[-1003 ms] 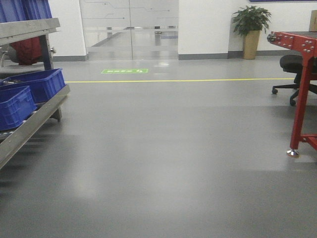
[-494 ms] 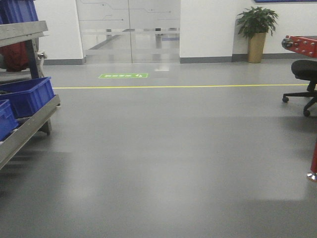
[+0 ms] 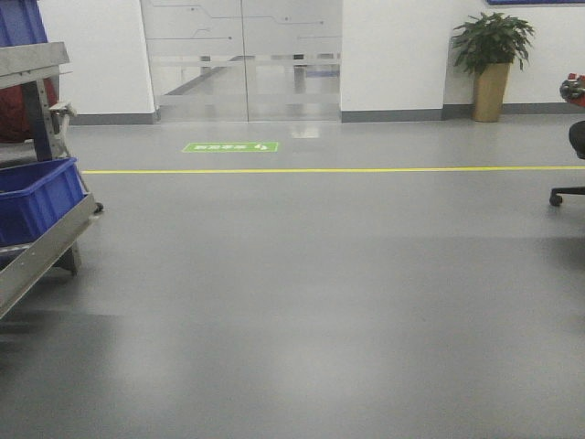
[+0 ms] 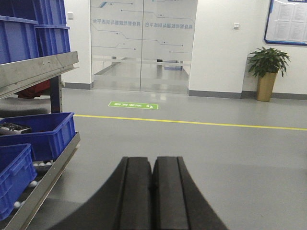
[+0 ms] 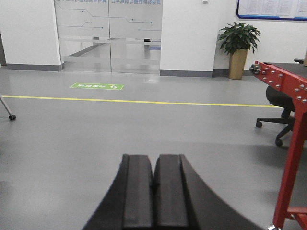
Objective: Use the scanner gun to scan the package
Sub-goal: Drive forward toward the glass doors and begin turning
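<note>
Wrist-mounted views: L hand (image 4: 152, 163), R hand (image 5: 154, 161) pinched together, empty; grey floor (image 4: 230, 153) ahead.

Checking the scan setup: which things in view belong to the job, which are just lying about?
Job: left gripper, right gripper, both shut, empty; package and scanner gun not in view.
Lying about: blue bins, metal rack, potted plant, office chair, red frame.

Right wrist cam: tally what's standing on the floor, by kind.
Green potted plant in a tan pot: 1
Black wheeled office chair: 1
Red bolted metal frame: 1
Grey caster leg at the left edge: 1
Total: 4
</note>
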### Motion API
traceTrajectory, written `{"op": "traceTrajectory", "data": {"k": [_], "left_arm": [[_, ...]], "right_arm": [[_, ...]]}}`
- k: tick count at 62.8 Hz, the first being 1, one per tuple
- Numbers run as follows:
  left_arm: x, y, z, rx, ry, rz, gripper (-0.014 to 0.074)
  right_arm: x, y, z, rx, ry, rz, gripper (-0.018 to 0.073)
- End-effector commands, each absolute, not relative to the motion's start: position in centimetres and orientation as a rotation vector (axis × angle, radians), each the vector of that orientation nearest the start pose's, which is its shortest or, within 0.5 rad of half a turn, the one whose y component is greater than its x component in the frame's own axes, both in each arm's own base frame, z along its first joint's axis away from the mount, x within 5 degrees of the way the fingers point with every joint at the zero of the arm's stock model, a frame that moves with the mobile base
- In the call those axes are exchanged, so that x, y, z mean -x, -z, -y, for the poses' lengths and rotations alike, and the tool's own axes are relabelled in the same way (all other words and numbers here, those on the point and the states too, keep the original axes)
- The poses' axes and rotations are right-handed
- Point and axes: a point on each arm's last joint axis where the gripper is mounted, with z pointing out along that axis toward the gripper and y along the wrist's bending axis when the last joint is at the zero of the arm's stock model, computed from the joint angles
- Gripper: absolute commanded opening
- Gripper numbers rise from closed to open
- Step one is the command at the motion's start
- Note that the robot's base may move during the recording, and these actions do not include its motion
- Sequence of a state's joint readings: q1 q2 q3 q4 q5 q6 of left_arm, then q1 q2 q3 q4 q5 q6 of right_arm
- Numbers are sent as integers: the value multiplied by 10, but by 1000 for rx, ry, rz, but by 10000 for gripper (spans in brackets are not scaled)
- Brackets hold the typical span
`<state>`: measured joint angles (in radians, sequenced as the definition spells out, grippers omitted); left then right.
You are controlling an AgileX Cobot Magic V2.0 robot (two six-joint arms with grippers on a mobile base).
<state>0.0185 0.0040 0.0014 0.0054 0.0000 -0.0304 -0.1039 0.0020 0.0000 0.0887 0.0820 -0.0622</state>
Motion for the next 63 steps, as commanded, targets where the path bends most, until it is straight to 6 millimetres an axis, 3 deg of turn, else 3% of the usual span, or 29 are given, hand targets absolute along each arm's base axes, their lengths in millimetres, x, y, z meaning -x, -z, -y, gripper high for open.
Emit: {"op": "traceTrajectory", "data": {"k": [1, 63], "left_arm": [[-56, -215, -1, 31, 10, -1466, -100], [-56, -215, -1, 31, 10, -1466, -100]], "right_arm": [[-56, -208, 6, -97, 64, -1542, -162], [-56, -208, 6, -97, 64, -1542, -162]]}}
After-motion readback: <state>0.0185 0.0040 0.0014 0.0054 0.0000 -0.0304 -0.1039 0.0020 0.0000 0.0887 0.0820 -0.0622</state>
